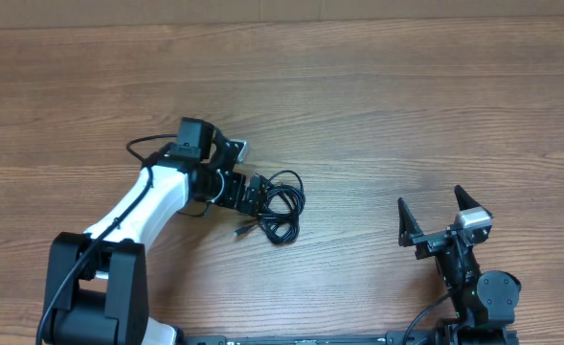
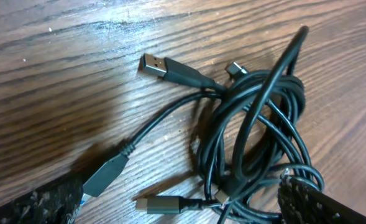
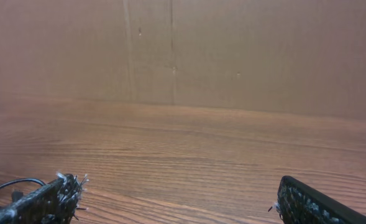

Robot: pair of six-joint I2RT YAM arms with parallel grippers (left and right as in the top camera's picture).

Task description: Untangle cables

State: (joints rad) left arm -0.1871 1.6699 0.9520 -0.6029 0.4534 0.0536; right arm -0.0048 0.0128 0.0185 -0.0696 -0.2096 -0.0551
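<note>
We find the cables [image 1: 282, 206] lying on the wooden table [image 1: 406, 96], left of centre, as one loose black tangle of overlapping loops. The left gripper [image 1: 255, 195] is down at the tangle's left edge.

In the left wrist view its fingers [image 2: 40, 202] stand wide apart at the bottom corners. The right-hand one overlaps the lower rim of the coil. We cannot tell whether either finger touches a cord, and nothing is pinched between them.

Four plug ends stick out of the bundle:
- A silvery USB plug [image 2: 153, 65] points up-left, clear of the loops.
- A flat grey plug [image 2: 105, 174] lies just beside the left-hand finger.
- A small plug [image 2: 161, 204] lies between the fingers, near the bottom edge.
- A short plug [image 2: 235, 68] sits at the top of the coil.

The right gripper [image 1: 431, 206] is well apart from the cables, over bare wood at the right near edge of the table. Its jaws are spread wide, with nothing between them. Its wrist view shows the table, a brown board [image 3: 232, 56] behind it and a bit of black cable at the lower left.
</note>
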